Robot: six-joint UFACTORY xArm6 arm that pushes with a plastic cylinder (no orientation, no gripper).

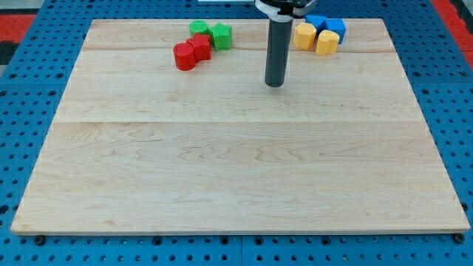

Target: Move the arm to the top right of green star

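Two green blocks sit near the view's top, left of centre. The right one (220,35) has an angular outline like a star; the left one (198,28) looks rounder. My tip (275,83) rests on the board to the right of and below the green star-like block, about a rod's length away, touching no block. The rod rises straight toward the view's top.
Two red blocks (192,53) lie touching just below-left of the green ones. Two yellow blocks (315,38) and two blue blocks (327,24) cluster at the top right, right of the rod. The wooden board (236,170) sits on a blue pegboard surface.
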